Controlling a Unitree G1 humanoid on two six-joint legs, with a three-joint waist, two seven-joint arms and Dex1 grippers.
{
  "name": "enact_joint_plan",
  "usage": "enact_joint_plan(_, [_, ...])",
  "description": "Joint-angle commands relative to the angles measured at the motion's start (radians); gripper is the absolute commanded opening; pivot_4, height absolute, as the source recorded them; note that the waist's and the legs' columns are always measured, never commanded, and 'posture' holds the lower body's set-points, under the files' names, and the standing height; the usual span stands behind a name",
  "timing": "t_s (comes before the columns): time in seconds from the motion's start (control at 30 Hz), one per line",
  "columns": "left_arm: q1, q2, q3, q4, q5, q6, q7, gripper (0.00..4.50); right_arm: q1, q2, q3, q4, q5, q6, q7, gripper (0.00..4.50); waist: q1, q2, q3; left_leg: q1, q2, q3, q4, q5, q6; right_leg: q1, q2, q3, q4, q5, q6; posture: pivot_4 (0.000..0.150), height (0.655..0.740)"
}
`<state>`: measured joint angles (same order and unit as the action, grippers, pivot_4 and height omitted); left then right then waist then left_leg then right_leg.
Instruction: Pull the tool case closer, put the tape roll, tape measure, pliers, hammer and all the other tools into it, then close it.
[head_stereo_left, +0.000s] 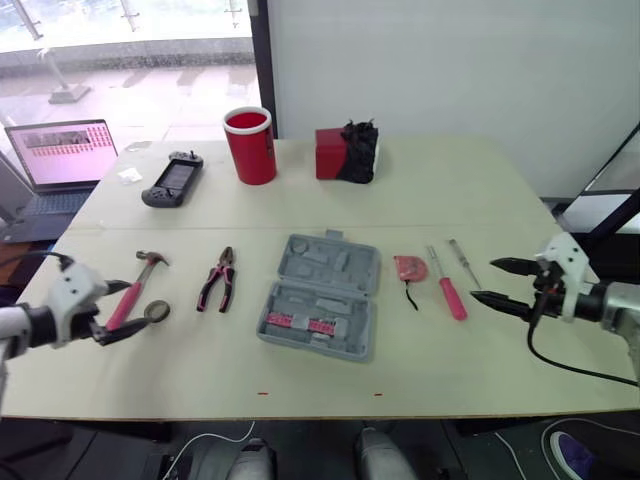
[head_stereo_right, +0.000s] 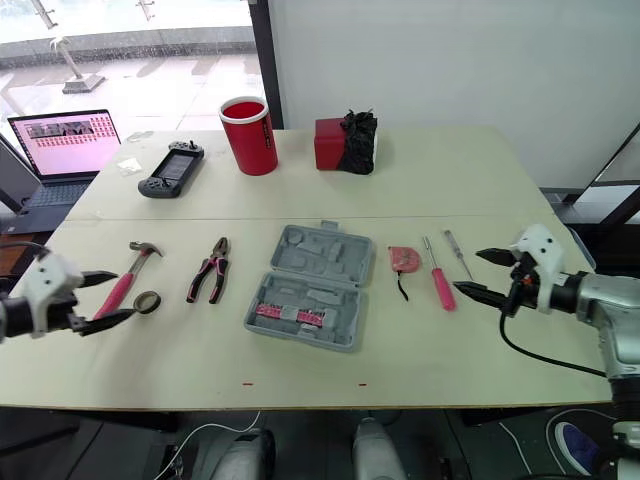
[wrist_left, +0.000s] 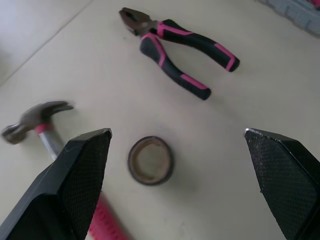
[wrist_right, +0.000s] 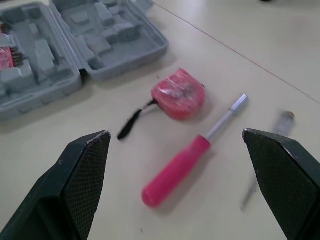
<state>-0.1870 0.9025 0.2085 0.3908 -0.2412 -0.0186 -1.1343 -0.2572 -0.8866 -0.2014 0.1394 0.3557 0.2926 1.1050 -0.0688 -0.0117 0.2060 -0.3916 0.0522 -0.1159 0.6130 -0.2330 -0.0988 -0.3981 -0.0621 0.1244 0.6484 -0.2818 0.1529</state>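
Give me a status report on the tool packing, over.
Left gripper open, at tape roll. Right gripper open, by pink screwdriver. Tool case open mid-table; hammer, pliers outside. No obstruction seen.

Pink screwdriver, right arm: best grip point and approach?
Take the pink screwdriver by its thick handle, from straight above, right gripper jaws open across it. It lies flat on the table, handle toward the robot, with gaps to the tape measure and thin screwdriver beside it.
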Motion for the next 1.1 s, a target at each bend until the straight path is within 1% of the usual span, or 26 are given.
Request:
enact_joint_plan(0.03, [-0.066,-0.05,-0.053,-0.061,0.022,0.016,0.047,3.94,0.003,0.041,0.088,-0.132,-0.028,0.044,-0.045,4.5,0.002,0.0,0.0,0.0,0.0,0.0,0.001,0.0,0.0,0.0,0.0,0.0,0.0,0.0,0.0,0.15,0.74])
enact_joint_plan(0.07, [-0.078,-0.063,-0.067,-0.058,0.033,0.007,0.052,3.62,0.0,0.051,0.112,-0.135,-0.059,0.034,-0.069,4.5,0.002,-0.001,0.0,0.0,0.0,0.0,0.001,0.0,0.0,0.001,0.0,0.0,0.0,0.0,0.0,0.15,0.74])
enact_joint_plan(0.17, [-0.098,-0.093,-0.102,-0.049,0.059,-0.048,0.06,2.13,-0.021,0.102,0.165,-0.1,-0.144,-0.017,-0.16,3.62,0.001,-0.001,0.0,-0.001,0.0,0.0,0.001,0.0,0.0,0.001,0.0,0.0,-0.001,0.0,0.0,0.15,0.74])
enact_joint_plan(0.2, [-0.099,-0.096,-0.111,-0.045,0.063,-0.056,0.056,1.72,-0.024,0.117,0.173,-0.098,-0.147,-0.015,-0.172,3.23,-0.001,-0.001,0.0,-0.001,0.0,0.0,0.001,0.0,0.0,0.0,0.0,0.0,-0.001,0.0,0.0,0.15,0.74])
enact_joint_plan(0.3, [-0.126,-0.104,-0.138,0.01,0.092,-0.099,0.062,0.16,-0.039,0.143,0.189,-0.089,-0.159,-0.009,-0.193,1.7,-0.002,-0.001,0.0,0.0,0.0,0.0,0.0,0.0,0.0,0.0,0.0,0.0,0.0,0.0,0.0,0.15,0.74])
enact_joint_plan(0.33, [-0.145,-0.109,-0.148,0.037,0.104,-0.119,0.064,0.0,-0.043,0.146,0.198,-0.088,-0.166,-0.007,-0.191,1.1,-0.001,-0.001,0.0,0.0,0.0,0.0,0.0,0.0,0.0,0.0,0.0,0.0,0.0,0.0,0.0,0.15,0.74])
enact_joint_plan(0.4, [-0.193,-0.124,-0.171,0.099,0.118,-0.147,0.057,0.0,-0.051,0.153,0.22,-0.087,-0.176,-0.003,-0.186,0.14,0.0,-0.001,0.0,0.0,0.0,0.0,0.001,0.0,0.0,0.0,0.0,0.0,0.0,0.0,0.0,0.15,0.74])
enact_joint_plan(0.43, [-0.217,-0.132,-0.188,0.129,0.124,-0.153,0.036,0.0,-0.056,0.156,0.232,-0.086,-0.179,0.011,-0.185,0.06,0.001,-0.001,0.0,0.0,0.0,0.0,0.001,0.0,0.0,0.0,0.0,0.0,0.0,0.0,0.0,0.15,0.74])
enact_joint_plan(0.57, [-0.337,-0.17,-0.242,0.271,0.155,-0.2,-0.01,0.0,-0.096,0.192,0.278,-0.058,-0.225,0.03,-0.228,0.06,0.003,-0.001,0.0,0.0,0.0,-0.001,0.001,0.0,0.0,0.001,0.0,0.0,0.0,0.0,0.0,0.15,0.74])
enact_joint_plan(0.8, [-0.517,-0.276,-0.316,0.483,0.217,-0.25,-0.051,0.0,-0.15,0.256,0.371,-0.03,-0.3,0.078,-0.268,0.06,-0.001,-0.001,0.0,0.0,0.0,-0.001,0.001,0.0,0.0,0.0,0.0,0.0,0.0,0.0,0.001,0.15,0.74])
enact_joint_plan(0.93, [-0.61,-0.334,-0.335,0.605,0.254,-0.263,-0.013,0.0,-0.184,0.278,0.389,-0.013,-0.323,0.105,-0.29,0.06,-0.001,-0.001,0.0,-0.001,-0.001,-0.001,0.001,0.0,0.0,0.0,0.0,0.0,0.0,0.0,0.001,0.15,0.74])
enact_joint_plan(1.1, [-0.687,-0.383,-0.36,0.727,0.3,-0.308,0.009,0.0,-0.226,0.32,0.412,0.02,-0.338,0.118,-0.298,0.06,-0.001,-0.001,0.0,-0.001,-0.001,-0.002,0.001,0.0,0.0,0.0,0.001,0.0,0.0,0.0,0.001,0.15,0.74])
